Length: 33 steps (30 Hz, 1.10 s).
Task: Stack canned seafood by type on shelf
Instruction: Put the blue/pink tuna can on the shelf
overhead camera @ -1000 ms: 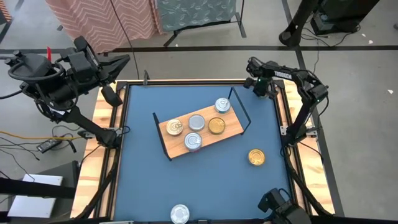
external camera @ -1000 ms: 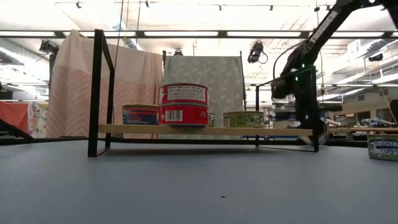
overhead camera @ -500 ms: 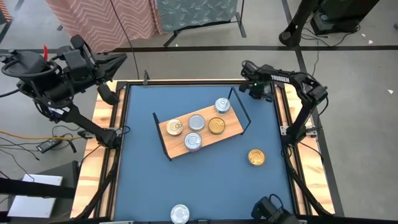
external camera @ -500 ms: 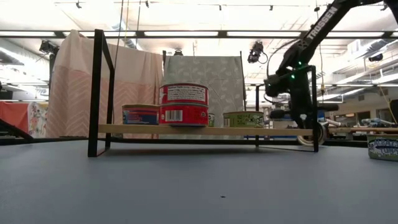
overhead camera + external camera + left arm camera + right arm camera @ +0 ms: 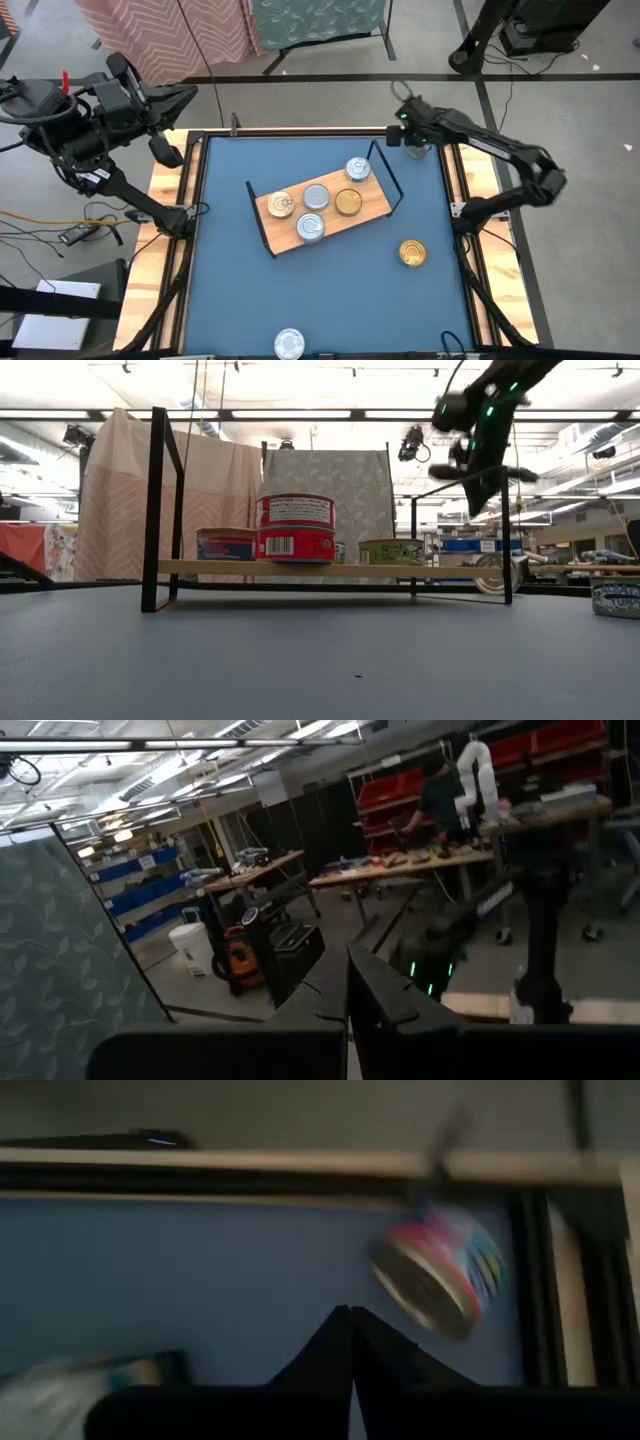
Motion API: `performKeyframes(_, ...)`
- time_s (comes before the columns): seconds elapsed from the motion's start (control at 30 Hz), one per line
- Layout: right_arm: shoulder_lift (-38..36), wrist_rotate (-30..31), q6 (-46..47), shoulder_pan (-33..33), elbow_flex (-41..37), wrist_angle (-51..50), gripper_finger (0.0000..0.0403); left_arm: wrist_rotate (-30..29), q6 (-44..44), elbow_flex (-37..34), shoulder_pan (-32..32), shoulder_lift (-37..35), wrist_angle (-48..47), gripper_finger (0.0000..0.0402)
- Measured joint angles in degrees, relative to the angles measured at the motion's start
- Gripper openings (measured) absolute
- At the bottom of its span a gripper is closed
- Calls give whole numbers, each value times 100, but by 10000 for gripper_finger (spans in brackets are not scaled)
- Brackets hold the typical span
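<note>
Right gripper [image 5: 400, 128] now higher, shut.

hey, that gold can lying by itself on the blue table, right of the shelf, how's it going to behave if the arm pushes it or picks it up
The gold can lies flat on its end, low and wide, so it would probably slide rather than tip or roll. It looks like rigid metal, so the jaws likely won't dent it. The smooth lid and shallow side wall offer little to hold, so a grip may slip. A full tin would probably feel heavy for its size.
</note>
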Motion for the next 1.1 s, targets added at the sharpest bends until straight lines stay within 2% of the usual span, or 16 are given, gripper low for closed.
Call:
performKeyframes(0.1, -487, -597, -1271, -165, 3, 403, 51, 98, -41, 0, 0, -2, -262, 6)
performKeyframes(0.2, -650, -1207, -1859, -438, 7, 640, 90, 149, -143, 0, 0, 38, -356, 6)
performKeyframes(0.43, -92, -2666, -2314, -1128, 12, 821, 205, 151, -158, 0, 0, 122, -293, 6)
performKeyframes(0.5, 200, -2881, -2509, -1271, 152, 435, 236, 151, -180, 0, 0, 150, -284, 6)
performKeyframes(0.57, 523, -2860, -2817, -1386, 431, -212, 262, 153, -225, 0, 0, 161, -286, 6)
performKeyframes(0.73, 1159, -2280, -3740, -1557, 1337, -1656, 299, 153, -345, 0, 0, 170, -278, 6)
performKeyframes(0.87, 1406, -1892, -4154, -1575, 2020, -2032, 304, 153, -350, 0, 0, 173, -279, 6)
performKeyframes(1.1, 2000, -1895, -4600, -1866, 2460, -2521, 308, 153, -346, 0, 0, 196, -286, 6)
